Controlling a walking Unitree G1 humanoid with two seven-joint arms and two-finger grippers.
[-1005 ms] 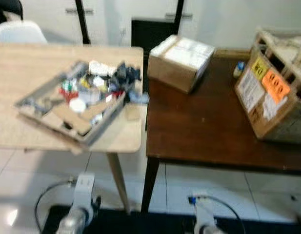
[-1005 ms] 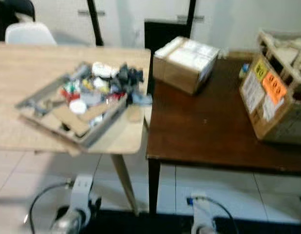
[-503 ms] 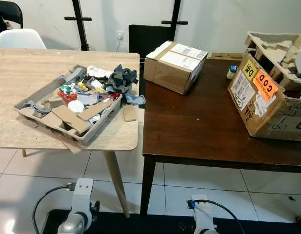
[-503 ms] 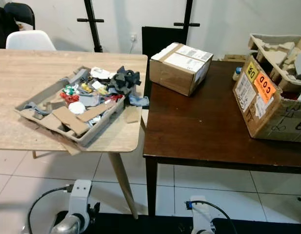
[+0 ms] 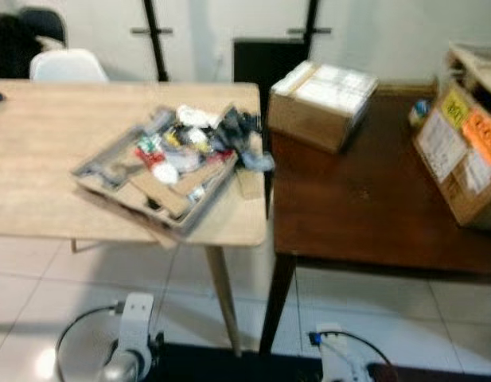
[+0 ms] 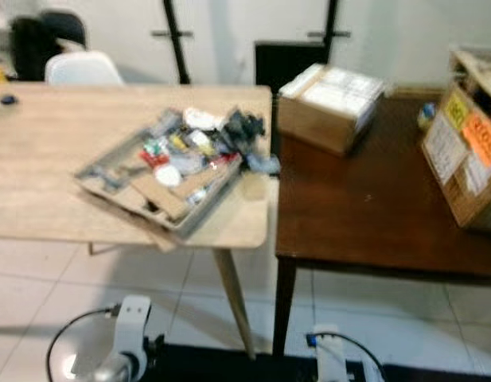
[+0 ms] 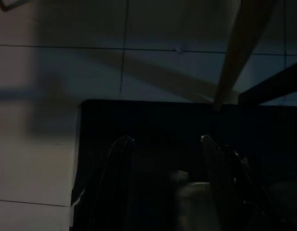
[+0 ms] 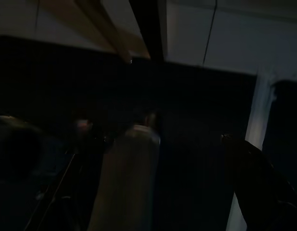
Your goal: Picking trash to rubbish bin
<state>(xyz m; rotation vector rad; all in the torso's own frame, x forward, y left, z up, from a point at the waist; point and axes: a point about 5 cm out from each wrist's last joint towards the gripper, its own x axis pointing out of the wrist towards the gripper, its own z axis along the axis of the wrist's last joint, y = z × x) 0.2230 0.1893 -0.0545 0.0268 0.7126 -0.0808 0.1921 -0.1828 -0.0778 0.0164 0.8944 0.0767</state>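
- A grey moulded-pulp tray [image 5: 110, 159] heaped with mixed small trash [image 5: 193, 143] is seen on a light wooden table [image 5: 38, 151]; it is set askew near the table's front right corner, one corner overhanging the front edge, so it is judged easy to tip
- A small flat piece of brown cardboard [image 5: 250, 182] is left just beside the tray, near the table's right edge
- A dark brown wooden table [image 5: 364, 207] is butted beside the light one; a closed brown cardboard box [image 5: 321, 103] is placed at its back, and a labelled cardboard box [image 5: 464, 151] at its right edge; bare surface is left between them
- The left arm [image 5: 132, 338] and right arm [image 5: 334, 362] are hung low over white tiled floor [image 5: 62, 278]
- In the dark left wrist view the fingers [image 7: 120, 178] are held apart, nothing between them; the right claw's state cannot be told
- Open floor is left before both tables; the slanted wooden leg [image 5: 223, 298] is to be avoided
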